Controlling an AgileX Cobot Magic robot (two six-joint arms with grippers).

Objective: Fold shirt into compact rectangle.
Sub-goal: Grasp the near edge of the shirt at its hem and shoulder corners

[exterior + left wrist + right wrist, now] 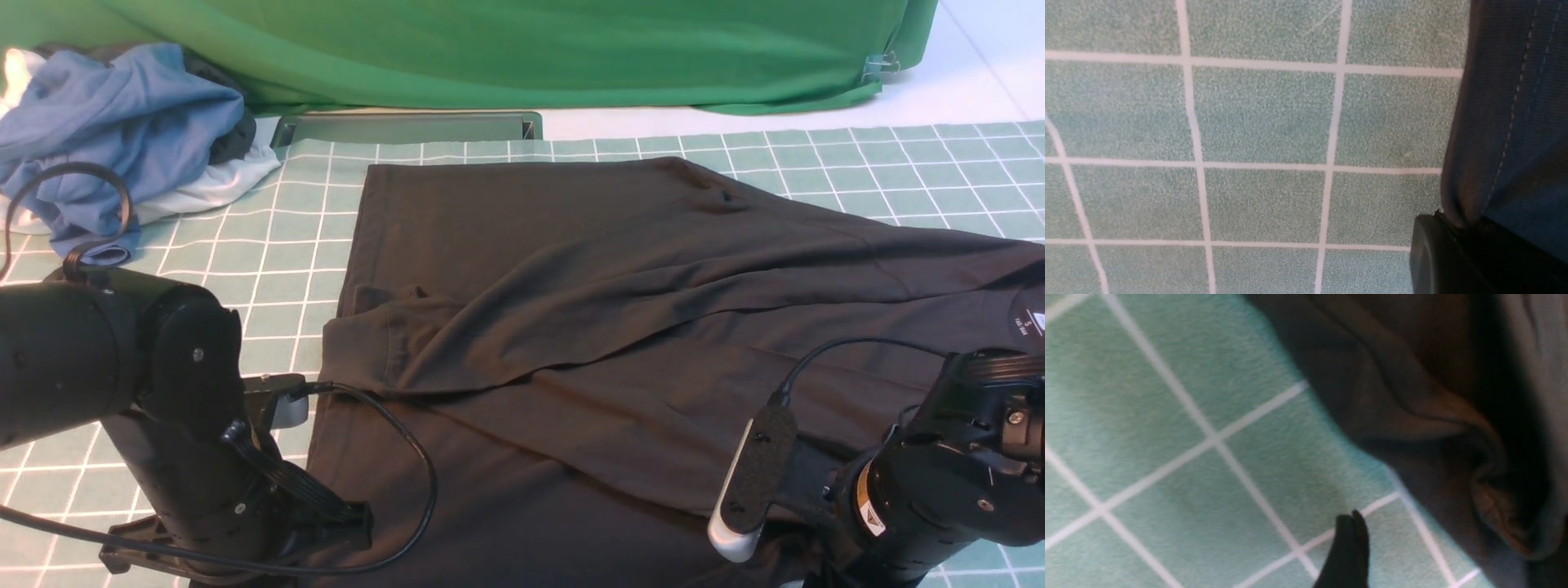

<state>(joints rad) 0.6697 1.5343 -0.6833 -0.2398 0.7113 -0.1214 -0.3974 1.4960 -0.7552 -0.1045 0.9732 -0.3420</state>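
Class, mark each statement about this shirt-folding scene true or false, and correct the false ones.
1. The shirt lies on a green grid mat. True.
2. Blue and white clothes are heaped at the far right. False: they are at the far left.
3. The left gripper is shut on the shirt's edge. True.
4. The shirt is folded into a compact rectangle. False: it is spread wide, with only loose folds.

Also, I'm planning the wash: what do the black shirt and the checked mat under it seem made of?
The shirt looks like soft matte knit, likely cotton jersey: it drapes in limp folds. The mat looks like felt-like matte fabric: grainy, napped surface.
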